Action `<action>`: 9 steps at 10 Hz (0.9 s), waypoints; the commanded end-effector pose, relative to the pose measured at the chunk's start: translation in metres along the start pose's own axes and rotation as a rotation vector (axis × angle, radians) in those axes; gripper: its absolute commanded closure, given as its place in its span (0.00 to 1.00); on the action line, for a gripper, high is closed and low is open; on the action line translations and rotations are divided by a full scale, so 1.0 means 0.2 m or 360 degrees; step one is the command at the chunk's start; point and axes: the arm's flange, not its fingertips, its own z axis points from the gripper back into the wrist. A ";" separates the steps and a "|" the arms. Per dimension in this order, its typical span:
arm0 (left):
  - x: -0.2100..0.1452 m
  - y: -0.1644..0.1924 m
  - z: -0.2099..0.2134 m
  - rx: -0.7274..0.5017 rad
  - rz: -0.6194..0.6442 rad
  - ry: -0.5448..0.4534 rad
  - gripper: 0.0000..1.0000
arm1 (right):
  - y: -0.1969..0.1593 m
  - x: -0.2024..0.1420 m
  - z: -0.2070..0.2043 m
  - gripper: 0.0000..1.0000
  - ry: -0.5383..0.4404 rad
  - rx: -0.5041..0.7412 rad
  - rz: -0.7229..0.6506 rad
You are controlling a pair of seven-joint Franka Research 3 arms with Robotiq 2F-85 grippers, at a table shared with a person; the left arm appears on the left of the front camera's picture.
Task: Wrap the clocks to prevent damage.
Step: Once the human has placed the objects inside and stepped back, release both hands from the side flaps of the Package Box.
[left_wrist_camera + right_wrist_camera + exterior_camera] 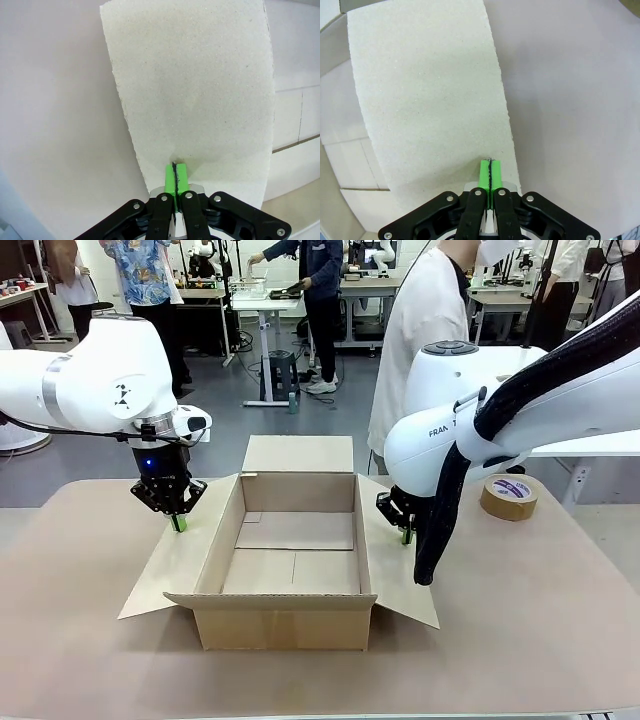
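An open, empty cardboard box [295,550] stands in the middle of the table with its flaps spread out. My left gripper [178,523] is shut, its green tips pointing down onto the box's left flap [165,570]. In the left wrist view the closed pads [170,179] meet over that flap [195,90]. My right gripper [406,535] is shut too, tips down at the right flap [395,560]. The right wrist view has its pads [484,175] pressed together over the flap [430,95]. The clocks are out of view.
A roll of brown tape [509,496] lies on the table at the right, behind my right arm. A person in a white top [420,330] stands at the far side. The beige tabletop [540,620] stretches around the box.
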 end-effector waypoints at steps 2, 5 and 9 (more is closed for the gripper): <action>0.00 0.00 0.00 0.0023 -0.0006 0.0011 1.00 | 0.00 -0.01 -0.02 0.99 0.0006 -0.0002 0.0004; 0.00 0.00 0.00 0.0023 -0.0006 0.0011 1.00 | 0.00 -0.01 -0.02 0.99 0.0006 -0.0002 0.0004; 0.00 0.00 0.00 0.0023 -0.0006 0.0011 1.00 | 0.00 -0.01 -0.02 0.99 0.0006 -0.0002 0.0004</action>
